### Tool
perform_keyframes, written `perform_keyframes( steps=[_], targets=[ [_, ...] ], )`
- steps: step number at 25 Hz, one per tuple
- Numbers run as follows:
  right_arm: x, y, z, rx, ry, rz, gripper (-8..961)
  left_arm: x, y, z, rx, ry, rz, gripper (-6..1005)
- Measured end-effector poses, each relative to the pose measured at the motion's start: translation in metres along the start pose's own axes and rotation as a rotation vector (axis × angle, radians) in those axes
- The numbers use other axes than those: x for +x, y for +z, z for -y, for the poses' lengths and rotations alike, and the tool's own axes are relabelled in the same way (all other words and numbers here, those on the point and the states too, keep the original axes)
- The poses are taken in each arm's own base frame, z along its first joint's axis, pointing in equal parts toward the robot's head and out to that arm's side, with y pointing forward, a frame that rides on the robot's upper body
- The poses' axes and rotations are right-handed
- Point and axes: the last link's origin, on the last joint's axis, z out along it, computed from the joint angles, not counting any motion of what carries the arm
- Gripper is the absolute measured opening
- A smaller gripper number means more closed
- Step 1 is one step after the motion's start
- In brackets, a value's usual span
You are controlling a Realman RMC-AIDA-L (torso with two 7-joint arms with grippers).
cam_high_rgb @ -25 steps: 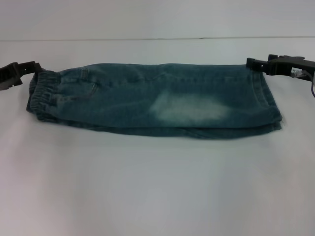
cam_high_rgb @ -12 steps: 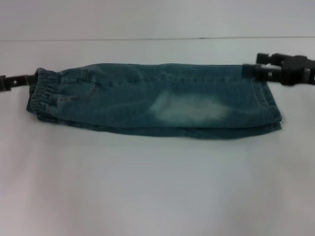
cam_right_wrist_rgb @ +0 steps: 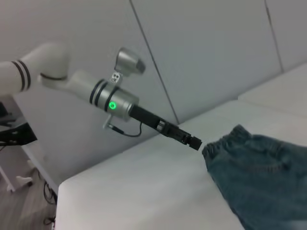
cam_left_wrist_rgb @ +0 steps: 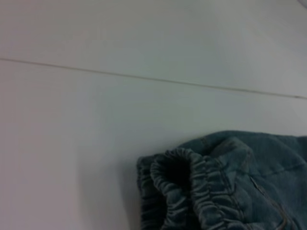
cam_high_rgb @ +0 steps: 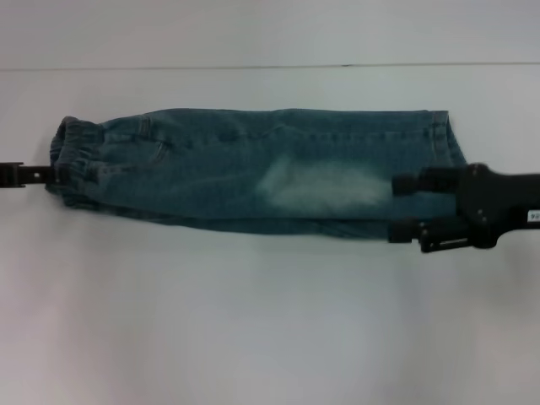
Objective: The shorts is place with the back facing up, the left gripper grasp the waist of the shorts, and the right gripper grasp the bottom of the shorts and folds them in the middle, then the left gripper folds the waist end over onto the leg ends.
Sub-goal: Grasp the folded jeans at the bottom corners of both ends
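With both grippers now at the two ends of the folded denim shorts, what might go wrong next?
1. The left gripper sits at the very edge of the gathered elastic waist; it may catch only one layer of the faded blue-green denim shorts.
2. The right gripper, open above the leg ends, may drag the fold out of line.

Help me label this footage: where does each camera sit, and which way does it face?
Head view: on the robot's head, looking forward and down at the shorts; left gripper at the waist, right gripper open over the leg ends.
Left wrist view: on the left arm, facing the waist; no body shown.
Right wrist view: on the right arm, looking along the shorts to the left gripper.
All views share the waist.
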Motion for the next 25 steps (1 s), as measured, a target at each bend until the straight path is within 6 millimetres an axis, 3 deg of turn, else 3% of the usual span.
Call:
perform_keyframes(
  steps=[8, 25],
  targets=[
    [0.008, 0.006, 0.005, 0.041, 0.029, 0.006, 947, 0.005, 0.012, -0.005, 0.066, 0.153, 0.121, 920],
    [0.007, 0.016, 0.010, 0.076, 0.035, 0.012, 946, 0.018, 0.048, -0.016, 0.164, 0.320, 0.157, 919]
  ],
)
